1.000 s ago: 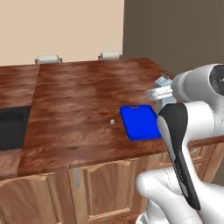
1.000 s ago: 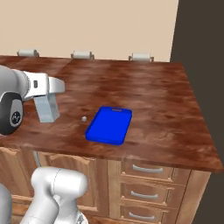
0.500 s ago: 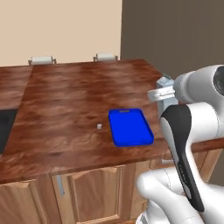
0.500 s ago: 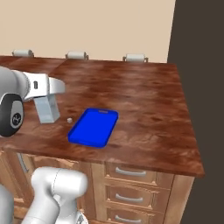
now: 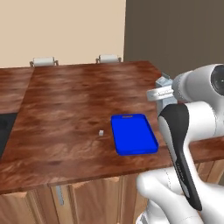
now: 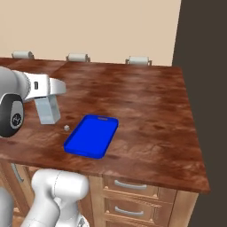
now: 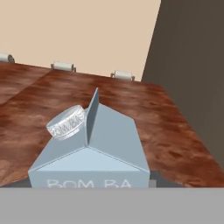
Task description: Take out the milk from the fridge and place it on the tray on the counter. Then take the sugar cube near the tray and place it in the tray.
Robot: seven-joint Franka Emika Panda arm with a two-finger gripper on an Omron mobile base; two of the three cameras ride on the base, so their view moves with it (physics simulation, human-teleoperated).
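Note:
My gripper (image 6: pixel 47 100) is shut on the milk (image 6: pixel 48 111), a pale blue-grey carton held upright just above the counter (image 6: pixel 146 102), left of the tray. The hand view looks down on the milk's (image 7: pixel 94 148) gabled top and round cap, which hide the fingertips. The bright blue tray (image 5: pixel 133 133) (image 6: pixel 91 135) lies flat near the counter's (image 5: pixel 70 96) front edge, with nothing in it. The sugar cube (image 5: pixel 101 132) (image 6: pixel 66 128) sits on the wood between milk and tray. In the left base view the gripper (image 5: pixel 162 88) and a bit of the milk (image 5: pixel 163 81) peek out behind my arm. I cannot tell whether the tall dark panel (image 6: pixel 204 66) is the fridge.
Three small white fittings (image 6: pixel 78 57) line the counter's back edge against the beige wall. A black recess (image 5: pixel 4 131) sits at the counter's far left. Drawers with metal handles (image 6: pixel 128 186) lie under the counter's front.
The whole picture has shifted, so the base has driven; tray and cube now sit a little lower and nearer. The arm holds the same pose with the milk still in the gripper.

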